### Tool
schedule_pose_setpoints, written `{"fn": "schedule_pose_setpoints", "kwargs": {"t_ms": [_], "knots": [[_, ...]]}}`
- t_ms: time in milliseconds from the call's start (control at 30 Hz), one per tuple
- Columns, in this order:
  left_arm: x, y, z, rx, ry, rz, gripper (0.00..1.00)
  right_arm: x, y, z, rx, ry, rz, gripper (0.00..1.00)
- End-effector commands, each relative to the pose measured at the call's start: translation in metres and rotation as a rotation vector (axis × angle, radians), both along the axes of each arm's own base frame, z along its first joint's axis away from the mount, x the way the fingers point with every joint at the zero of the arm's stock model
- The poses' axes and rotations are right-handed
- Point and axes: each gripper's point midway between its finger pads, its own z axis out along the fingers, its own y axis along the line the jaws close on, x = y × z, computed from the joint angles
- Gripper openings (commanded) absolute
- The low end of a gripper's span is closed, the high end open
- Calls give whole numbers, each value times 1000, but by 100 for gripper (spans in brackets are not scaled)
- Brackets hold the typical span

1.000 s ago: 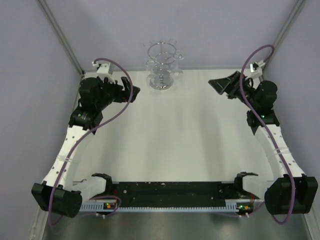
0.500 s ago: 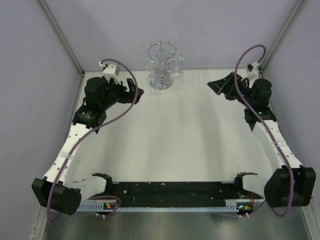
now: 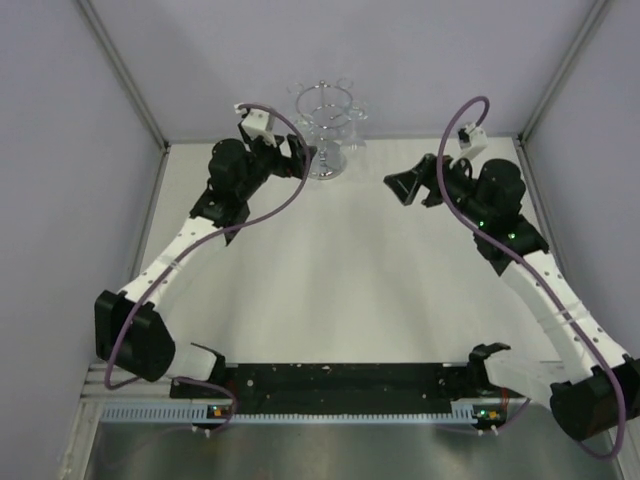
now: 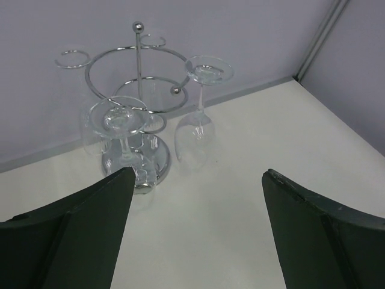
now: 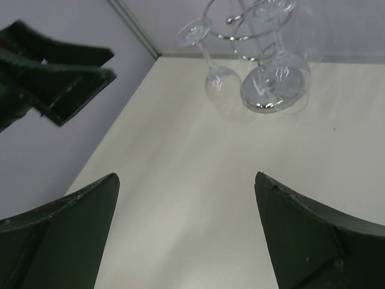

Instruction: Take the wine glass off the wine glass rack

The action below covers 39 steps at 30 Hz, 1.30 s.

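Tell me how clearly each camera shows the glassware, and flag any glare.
Top external: wine glasses nearly melt into the pale wall, and the wine glass rack looks small and faint. Left wrist: sharp, evenly lit, highlights on the rack's mirrored base. Right wrist: rack cropped at the top edge, base glinting.

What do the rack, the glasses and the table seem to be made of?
The rack looks like chromed metal wire: thin, shiny, with a mirroring round base. The glasses look like clear glass, perhaps clear plastic: the background shows through them. The table is matte off-white, without glare; its material is unclear.
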Motion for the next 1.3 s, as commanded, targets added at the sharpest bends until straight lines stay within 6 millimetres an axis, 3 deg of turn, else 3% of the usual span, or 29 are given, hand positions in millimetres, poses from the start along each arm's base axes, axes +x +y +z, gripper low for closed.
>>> {"fn": "schedule_pose_setpoints", "kwargs": {"t_ms": [0,100,367,500,700,1000,1267], "knots": [[38,-13,48,-62,-205,37,92,-24,20,-15,-96,-24,1,95],[62,-28,53,-48,-243,46,92,-35,31,-29,-128,-7,22,94],[112,-56,50,-39,-321,24,92,-67,41,-41,-58,12,120,93],[136,-61,54,-37,-337,52,92,-76,44,-46,-46,20,151,93],[174,-66,40,-21,-317,115,92,-86,51,-47,-36,26,191,93],[206,-72,31,0,-327,155,93,-92,56,-43,-16,10,227,93],[228,-66,18,43,-339,231,93,-93,59,-44,-10,12,240,93]]}}
